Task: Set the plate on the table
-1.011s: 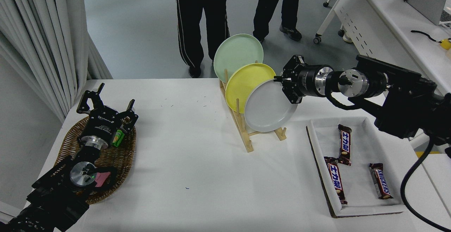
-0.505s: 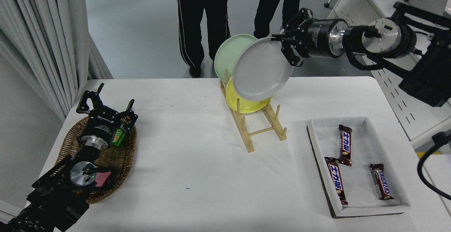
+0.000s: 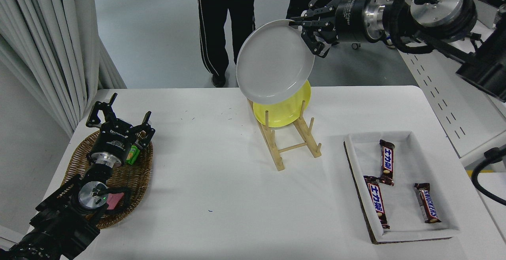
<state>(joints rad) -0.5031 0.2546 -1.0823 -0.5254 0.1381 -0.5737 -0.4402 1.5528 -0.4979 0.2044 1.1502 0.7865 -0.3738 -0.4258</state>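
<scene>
The light-grey plate [image 3: 274, 62] hangs tilted in the air above the wooden rack [image 3: 286, 137], its face toward me. My right gripper [image 3: 303, 29] is shut on its upper right rim, high over the far side of the white table [image 3: 221, 181]. The plate covers most of what stands behind it in the rack. My left gripper [image 3: 118, 118] stays parked open over the wicker basket at the lower left.
A yellow plate [image 3: 284, 108] stands in the rack below the held plate. A white tray [image 3: 399, 234] with three candy bars lies at the right. The wicker basket [image 3: 130, 173] holds a green item. Two people's legs [image 3: 225, 27] stand beyond the far edge.
The right gripper lifted the grey plate out of the rack's front slot, then carried it up and to the left. The left arm has not moved.
</scene>
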